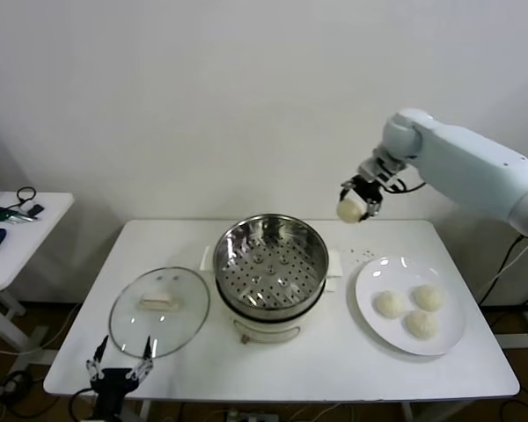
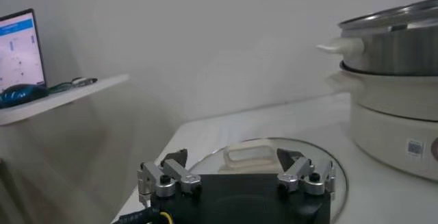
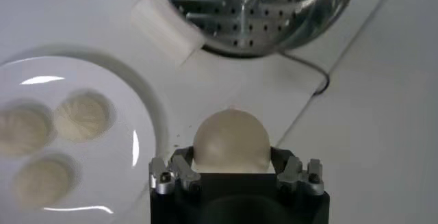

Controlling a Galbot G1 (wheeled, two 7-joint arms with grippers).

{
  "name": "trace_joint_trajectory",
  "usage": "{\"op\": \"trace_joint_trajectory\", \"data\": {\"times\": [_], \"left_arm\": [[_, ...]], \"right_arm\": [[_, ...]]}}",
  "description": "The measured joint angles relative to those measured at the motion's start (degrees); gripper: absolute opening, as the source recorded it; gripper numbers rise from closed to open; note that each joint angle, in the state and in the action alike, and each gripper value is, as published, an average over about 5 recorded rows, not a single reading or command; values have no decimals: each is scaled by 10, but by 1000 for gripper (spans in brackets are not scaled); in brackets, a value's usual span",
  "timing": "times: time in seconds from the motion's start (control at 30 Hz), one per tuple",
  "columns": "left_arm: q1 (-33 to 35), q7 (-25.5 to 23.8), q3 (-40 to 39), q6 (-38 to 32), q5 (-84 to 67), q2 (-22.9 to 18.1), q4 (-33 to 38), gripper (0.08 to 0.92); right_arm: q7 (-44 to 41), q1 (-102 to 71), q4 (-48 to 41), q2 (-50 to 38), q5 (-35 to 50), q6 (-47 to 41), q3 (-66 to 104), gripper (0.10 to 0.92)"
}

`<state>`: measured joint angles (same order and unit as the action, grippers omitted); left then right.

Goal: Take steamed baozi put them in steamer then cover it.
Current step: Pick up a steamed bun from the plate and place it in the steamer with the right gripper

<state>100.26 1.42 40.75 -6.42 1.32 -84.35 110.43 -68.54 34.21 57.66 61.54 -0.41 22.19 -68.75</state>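
- Right gripper (image 1: 355, 204) grips one round cream-white dough baozi (image 1: 349, 209), high above the white table's (image 1: 334, 360) rear edge, between the shiny perforated steel steamer (image 1: 270, 264) and the flat white plate (image 1: 370, 303).
- Three buns (image 1: 411, 309) rest on that plate.
- Clear glass cover (image 1: 159, 310) lies left of the steamer.
- Left gripper (image 1: 120, 367) hangs spread wide at the front edge, beside the cover.

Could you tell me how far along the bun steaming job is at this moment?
Nothing is in the steamer yet. The right gripper holds one baozi in its jaws, raised beside the steamer. Three baozi wait on the plate, and the cover lies on the table near the open left gripper.
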Motion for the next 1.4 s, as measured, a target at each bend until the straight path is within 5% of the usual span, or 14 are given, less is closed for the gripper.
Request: {"op": "trace_joint_trajectory", "data": {"times": [0.8, 1.4], "left_arm": [[19, 1, 3, 0, -15, 12, 9, 823], [21, 1, 1, -2, -18, 12, 2, 823]], "right_arm": [[31, -64, 23, 158, -217, 131, 18, 729], [42, -116, -28, 192, -267, 148, 32, 785]]}}
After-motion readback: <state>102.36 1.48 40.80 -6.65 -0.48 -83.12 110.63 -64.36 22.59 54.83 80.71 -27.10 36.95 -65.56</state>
